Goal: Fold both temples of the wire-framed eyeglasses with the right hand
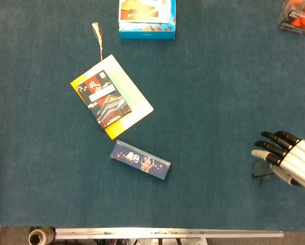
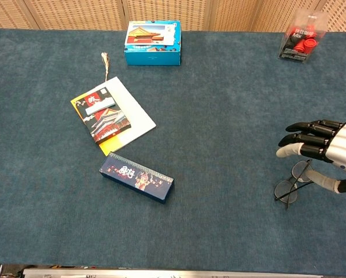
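The wire-framed eyeglasses (image 2: 291, 182) lie on the blue cloth at the right, thin dark rims, also visible in the head view as eyeglasses (image 1: 261, 171). My right hand (image 2: 326, 152) hovers just to their right with fingers stretched out and apart, holding nothing; its thumb reaches down beside the frame. In the head view the right hand (image 1: 290, 157) sits at the right edge, partly covering the glasses. How the temples lie is hard to make out. My left hand is in neither view.
A dark patterned long box (image 2: 137, 177) lies centre-left. A booklet on white paper (image 2: 110, 116) with a tassel lies behind it. A blue box (image 2: 153, 35) stands at the back, a clear box of red items (image 2: 301, 41) at the back right.
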Action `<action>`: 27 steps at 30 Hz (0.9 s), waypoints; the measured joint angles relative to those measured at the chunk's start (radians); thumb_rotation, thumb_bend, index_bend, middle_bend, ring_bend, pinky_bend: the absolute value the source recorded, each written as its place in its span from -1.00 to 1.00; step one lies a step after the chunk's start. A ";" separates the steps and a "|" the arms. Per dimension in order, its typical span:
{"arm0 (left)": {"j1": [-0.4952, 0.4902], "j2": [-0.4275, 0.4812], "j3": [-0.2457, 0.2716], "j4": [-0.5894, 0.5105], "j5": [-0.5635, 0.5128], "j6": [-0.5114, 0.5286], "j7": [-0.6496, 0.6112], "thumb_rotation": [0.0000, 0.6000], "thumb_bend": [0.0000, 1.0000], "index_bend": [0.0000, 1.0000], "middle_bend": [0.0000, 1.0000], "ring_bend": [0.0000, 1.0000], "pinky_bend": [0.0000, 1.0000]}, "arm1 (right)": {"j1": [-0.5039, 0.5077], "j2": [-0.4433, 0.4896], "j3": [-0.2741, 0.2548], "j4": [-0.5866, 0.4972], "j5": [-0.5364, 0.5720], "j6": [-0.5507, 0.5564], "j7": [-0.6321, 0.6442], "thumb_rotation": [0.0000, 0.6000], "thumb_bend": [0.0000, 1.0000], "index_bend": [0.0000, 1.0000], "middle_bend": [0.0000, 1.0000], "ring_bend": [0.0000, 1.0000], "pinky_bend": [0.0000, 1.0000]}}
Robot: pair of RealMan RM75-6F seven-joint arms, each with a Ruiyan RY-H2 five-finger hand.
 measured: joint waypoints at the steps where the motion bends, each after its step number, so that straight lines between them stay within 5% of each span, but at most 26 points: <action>1: 0.000 0.000 0.000 0.000 0.000 0.000 0.000 1.00 -0.02 0.14 0.02 -0.13 0.04 | -0.001 -0.002 0.001 0.005 0.003 -0.001 0.001 1.00 -0.17 -0.42 -0.47 -0.70 -0.46; 27: 0.003 0.006 0.002 -0.004 0.006 0.004 -0.010 1.00 -0.02 0.14 0.02 -0.13 0.04 | 0.008 -0.114 0.040 0.214 0.113 -0.077 0.129 1.00 -0.16 -0.42 -0.47 -0.70 -0.46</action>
